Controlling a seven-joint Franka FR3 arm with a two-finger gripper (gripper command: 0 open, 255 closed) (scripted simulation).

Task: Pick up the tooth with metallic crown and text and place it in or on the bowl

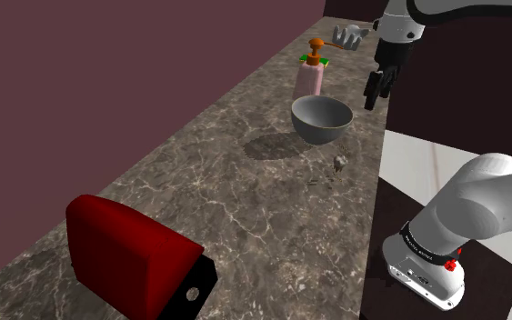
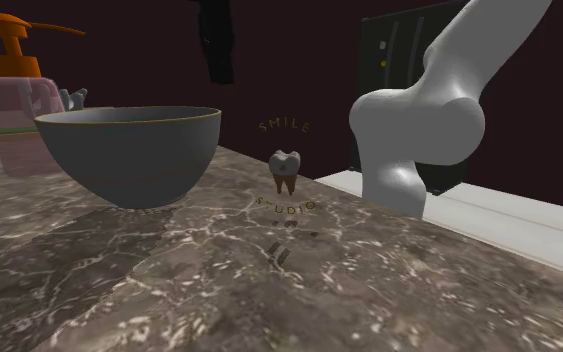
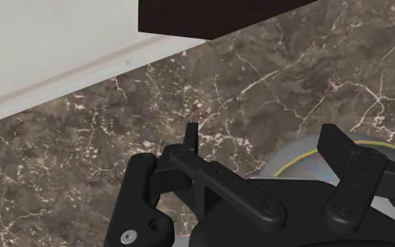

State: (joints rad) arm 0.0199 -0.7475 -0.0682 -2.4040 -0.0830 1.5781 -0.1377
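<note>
**Ana:** What does the shoulder view give of the room?

**Ben:** A long counter [image 1: 226,200] of dark brown marble with pale veins, running off along a plain maroon wall [image 1: 108,64]. At the near end sits a red block [image 1: 122,255] with a black face. At the far end there is a pink soap dispenser [image 1: 310,75] with an orange pump, and just in front of it a grey bowl [image 1: 322,118]. A white slab [image 1: 426,168] borders the marble on that view's right.

**Ana:** And the tooth?

**Ben:** The tooth [image 1: 339,164] stands on the marble near the bowl, on the side nearer the white arm [image 1: 481,195], and does not touch the bowl. The gripper [image 1: 377,91] hangs in the air over the counter's edge, to the right of the bowl in that view.

**Ana:** The second exterior view?

**Ben:** It looks from low over the marble. The bowl [image 2: 129,150] is at its left with the dispenser behind it. The tooth [image 2: 285,170] is upright to the bowl's right, a pale crown over brown roots, ringed by lettering [image 2: 285,127] that reads SMILE and STUDIO. Behind it are the arm, the white slab and a black panel [image 2: 399,60].

**Ana:** The wrist view?

**Ben:** Veined marble meeting the white slab, with a dark block [image 3: 224,14] beyond. The two black fingers [image 3: 346,158] stand apart with nothing clasped between them, and the bowl's rim [image 3: 297,158] shows beneath them
</note>
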